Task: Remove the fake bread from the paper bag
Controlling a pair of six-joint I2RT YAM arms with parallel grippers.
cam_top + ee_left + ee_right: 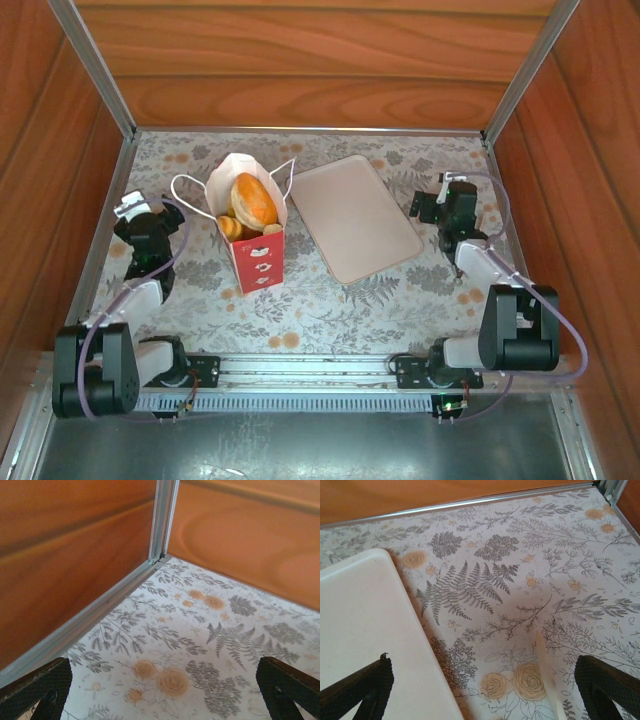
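The paper bag [257, 262], white above and red below with white cord handles, stands upright left of the table's middle. Fake bread fills its open top: a large round golden bun [254, 199] and small rolls [232, 228] beside it. My left gripper [131, 207] hovers left of the bag, apart from it, facing the far left corner. In the left wrist view it [165, 692] is open over bare tablecloth. My right gripper [444, 197] is at the right side, beyond the tray. In the right wrist view it [482, 692] is open with nothing between its fingers.
A flat beige tray [355, 215] lies right of the bag; its corner [365, 630] sits under my right gripper's left finger. Wooden walls with metal rails [159, 525] enclose the floral tablecloth [330, 300] on three sides.
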